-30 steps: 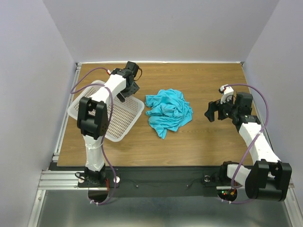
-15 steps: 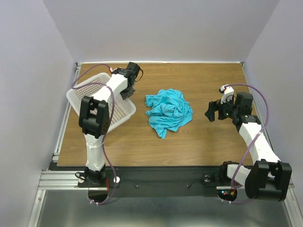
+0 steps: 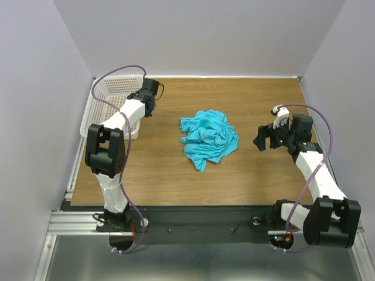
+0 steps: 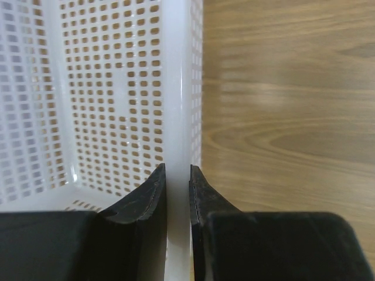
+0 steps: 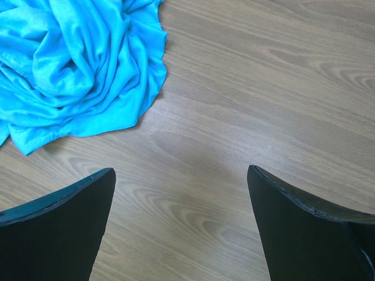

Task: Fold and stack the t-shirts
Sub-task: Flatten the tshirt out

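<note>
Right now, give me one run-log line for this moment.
left pincer: shut on basket wall | right pincer: open, right of t-shirt | t-shirt: crumpled, unfolded, centre of table | basket: far-left corner

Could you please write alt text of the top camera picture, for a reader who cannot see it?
A crumpled turquoise t-shirt lies in the middle of a wooden table. The left hand grips the side wall of a white mesh basket at the far left corner, and the open right hand hovers to the right of the shirt.

turquoise t-shirt (image 3: 208, 137), white mesh basket (image 3: 114, 88), wood-grain table (image 3: 246, 175)
</note>
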Controlling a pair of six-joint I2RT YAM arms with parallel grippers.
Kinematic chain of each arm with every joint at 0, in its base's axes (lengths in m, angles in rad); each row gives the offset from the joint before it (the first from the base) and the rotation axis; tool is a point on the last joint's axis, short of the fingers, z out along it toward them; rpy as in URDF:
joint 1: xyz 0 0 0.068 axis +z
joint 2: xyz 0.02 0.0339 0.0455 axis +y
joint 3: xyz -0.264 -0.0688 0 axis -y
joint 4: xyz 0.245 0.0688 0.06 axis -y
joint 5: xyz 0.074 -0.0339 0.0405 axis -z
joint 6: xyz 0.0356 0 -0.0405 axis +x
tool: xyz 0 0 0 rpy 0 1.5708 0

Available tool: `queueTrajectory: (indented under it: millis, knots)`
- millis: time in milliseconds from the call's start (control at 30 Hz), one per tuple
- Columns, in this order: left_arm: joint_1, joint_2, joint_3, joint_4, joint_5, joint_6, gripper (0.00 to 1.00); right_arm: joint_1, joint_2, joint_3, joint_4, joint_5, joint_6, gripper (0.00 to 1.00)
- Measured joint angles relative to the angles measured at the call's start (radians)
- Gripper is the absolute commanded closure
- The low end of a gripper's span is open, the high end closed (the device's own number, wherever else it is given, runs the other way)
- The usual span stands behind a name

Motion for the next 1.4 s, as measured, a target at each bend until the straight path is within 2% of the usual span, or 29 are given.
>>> queueTrajectory:
  millis: [200, 367, 600, 967, 1167, 1333, 1367, 1400]
  knots:
    - [0.043, 0.053, 0.020, 0.095, -0.010, 0.208, 1.00, -0.014, 0.001, -0.036, 0.005, -0.030, -0.001, 0.00]
    - [0.056, 0.115, 0.060, 0.157, -0.013, 0.294, 1.00, -0.034, 0.001, -0.064, 0.006, -0.078, -0.001, 0.00]
    - [0.074, 0.225, 0.188, 0.182, -0.037, 0.314, 1.00, -0.055, 0.002, -0.064, 0.006, -0.133, -0.004, 0.00]
    - [0.139, 0.292, 0.286, 0.156, -0.082, 0.259, 0.99, -0.079, 0.003, -0.064, 0.006, -0.167, -0.013, 0.00]
    - [0.144, 0.303, 0.307, 0.140, -0.087, 0.243, 0.75, -0.086, 0.003, -0.064, 0.006, -0.174, -0.013, 0.00]
    - [0.142, 0.290, 0.306, 0.137, -0.081, 0.209, 0.29, -0.091, 0.002, -0.064, 0.006, -0.185, -0.016, 0.00]
    - [0.142, 0.277, 0.303, 0.137, -0.074, 0.206, 0.29, -0.092, 0.002, -0.064, 0.006, -0.187, -0.017, 0.00]
    - [0.140, 0.257, 0.298, 0.137, -0.069, 0.202, 0.23, -0.092, 0.001, -0.064, 0.006, -0.187, -0.019, 0.00]
